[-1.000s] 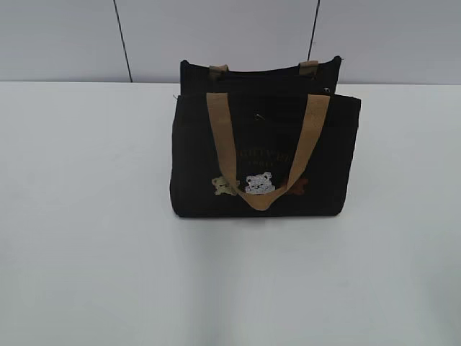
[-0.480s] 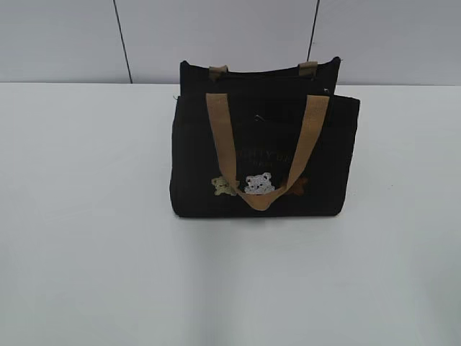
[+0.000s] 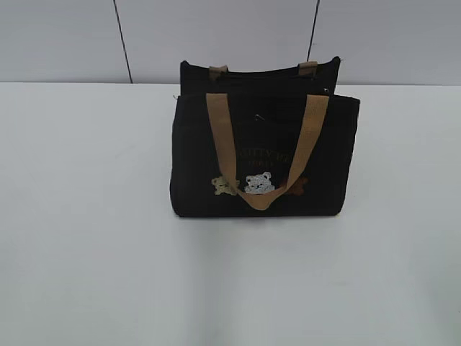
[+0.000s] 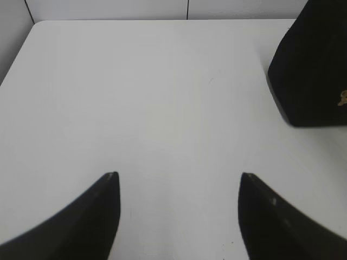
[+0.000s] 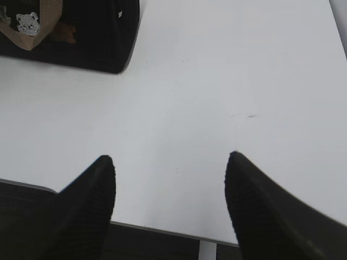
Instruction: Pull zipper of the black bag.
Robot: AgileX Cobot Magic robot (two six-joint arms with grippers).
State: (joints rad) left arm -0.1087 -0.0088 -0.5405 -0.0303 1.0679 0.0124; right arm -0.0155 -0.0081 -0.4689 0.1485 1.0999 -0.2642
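The black bag (image 3: pixel 265 155) stands upright at the middle back of the white table, tan handles hanging down its front over small bear pictures. Its zipper pull is too small to make out along the dark top edge. The bag's corner shows at the right edge of the left wrist view (image 4: pixel 312 76) and at the top left of the right wrist view (image 5: pixel 81 35). My left gripper (image 4: pixel 179 176) is open and empty over bare table, left of the bag. My right gripper (image 5: pixel 169 158) is open and empty near the table's front edge, right of the bag. Neither gripper shows in the exterior view.
The white table (image 3: pixel 86 238) runs back to a grey panelled wall (image 3: pixel 65 36). Its front edge (image 5: pixel 162 230) shows in the right wrist view, just under the right fingers. The table's far left corner (image 4: pixel 38 24) shows in the left wrist view.
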